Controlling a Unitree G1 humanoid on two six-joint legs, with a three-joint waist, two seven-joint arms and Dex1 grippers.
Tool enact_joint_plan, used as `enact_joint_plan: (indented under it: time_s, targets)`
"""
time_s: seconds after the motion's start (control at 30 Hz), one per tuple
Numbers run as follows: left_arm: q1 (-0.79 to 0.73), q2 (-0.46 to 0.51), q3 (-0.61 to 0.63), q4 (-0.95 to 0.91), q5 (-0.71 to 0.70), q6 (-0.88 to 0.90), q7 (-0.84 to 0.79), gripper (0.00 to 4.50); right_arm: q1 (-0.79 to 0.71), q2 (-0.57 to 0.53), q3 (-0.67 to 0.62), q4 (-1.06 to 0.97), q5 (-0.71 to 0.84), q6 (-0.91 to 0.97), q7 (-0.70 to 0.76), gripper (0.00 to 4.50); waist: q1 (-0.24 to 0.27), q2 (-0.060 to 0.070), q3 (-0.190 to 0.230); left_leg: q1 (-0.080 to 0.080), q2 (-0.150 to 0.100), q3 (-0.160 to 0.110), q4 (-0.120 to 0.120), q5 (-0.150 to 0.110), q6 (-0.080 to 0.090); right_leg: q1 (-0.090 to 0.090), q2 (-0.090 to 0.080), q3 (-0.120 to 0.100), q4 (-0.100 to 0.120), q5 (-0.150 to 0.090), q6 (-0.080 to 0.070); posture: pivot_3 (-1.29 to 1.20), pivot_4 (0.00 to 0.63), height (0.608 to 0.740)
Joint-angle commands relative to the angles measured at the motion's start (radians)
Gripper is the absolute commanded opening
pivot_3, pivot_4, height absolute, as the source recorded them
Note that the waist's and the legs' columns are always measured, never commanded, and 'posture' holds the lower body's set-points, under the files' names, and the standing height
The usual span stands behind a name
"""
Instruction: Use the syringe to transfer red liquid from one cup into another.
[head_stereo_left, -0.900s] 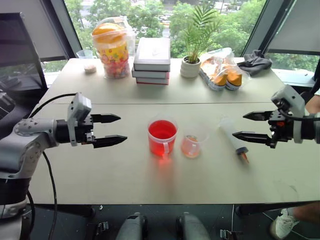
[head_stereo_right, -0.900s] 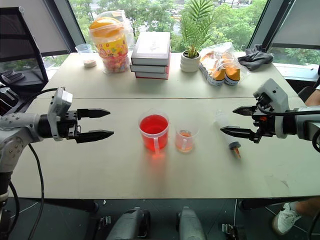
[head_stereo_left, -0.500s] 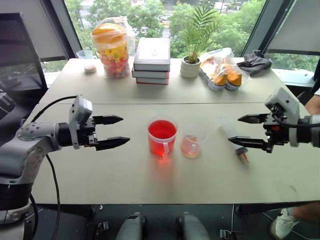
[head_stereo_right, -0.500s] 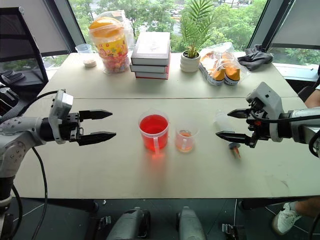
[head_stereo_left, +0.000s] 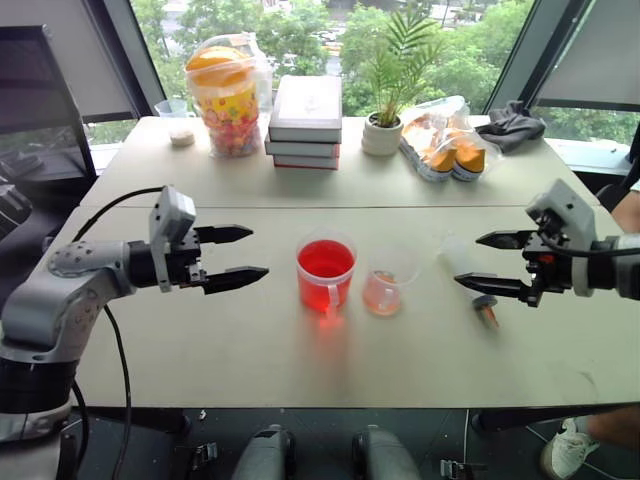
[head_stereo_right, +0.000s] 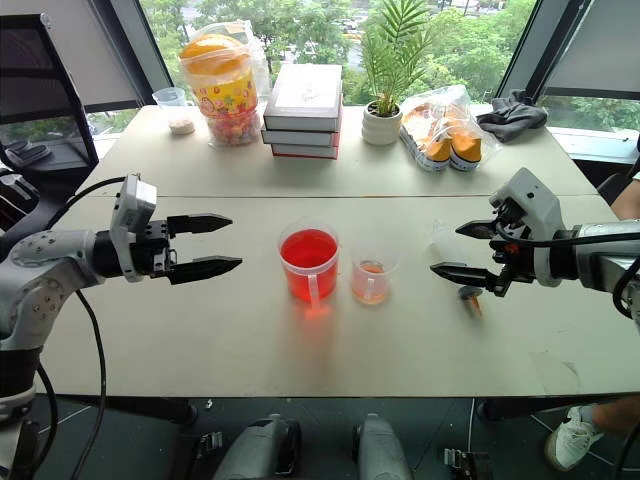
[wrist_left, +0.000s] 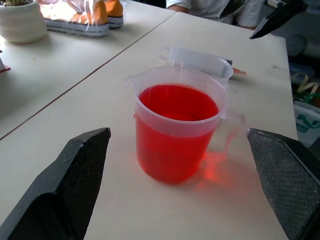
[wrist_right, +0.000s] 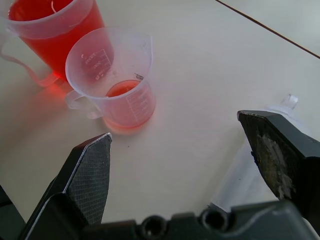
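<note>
The syringe (head_stereo_left: 468, 272) lies flat on the pale tabletop (head_stereo_left: 300, 370), to the right of the small measuring cup (head_stereo_left: 382, 291), which holds only a shallow pool of red liquid (wrist_right: 122, 89). The large handled cup (head_stereo_left: 325, 272), nearly full, stands just left of that small cup. Our right gripper (head_stereo_left: 490, 262) hovers by the syringe with jaws spread and empty; our left gripper (head_stereo_left: 232, 256) waits left of the large cup, likewise spread and empty. We judge the pickup comes next: lower the right jaws squarely across the barrel (clear plastic may slip) and close mid-length. Beyond the small cup, books (head_stereo_left: 305, 110), a potted plant (head_stereo_left: 384, 120) and bagged shoes line the windows.
</note>
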Motion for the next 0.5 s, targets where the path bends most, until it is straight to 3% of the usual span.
enact_joint_plan:
  time_s: [0.03,0.27,0.5]
  targets:
    - [-0.044,-0.006,-0.003,0.0,0.008,-0.009,0.014,4.5,-0.012,-0.021,-0.033,0.027,-0.009,0.004,-0.007,4.45,-0.001,0.0,0.0,0.0,0.0,0.0,0.001,0.0,0.0,0.0,0.0,0.0,0.0,0.0,0.0,0.0,0.15,0.74]
    - [-0.058,-0.031,-0.032,0.032,0.038,-0.037,0.004,4.5,-0.207,0.018,0.135,0.171,-0.055,0.161,-0.106,4.45,-0.007,0.0,0.0,0.001,0.0,0.0,0.005,0.0,0.0,0.002,0.0,0.0,0.001,0.0,-0.001,0.0,0.15,0.74]
    - [-0.078,-0.061,-0.061,0.066,0.071,-0.09,-0.011,4.5,-0.531,0.144,0.455,0.524,-0.22,0.255,-0.107,4.45,-0.002,0.0,0.0,0.0,0.0,0.0,0.005,0.0,0.0,0.001,0.0,0.0,0.002,0.0,-0.002,0.0,0.15,0.74]
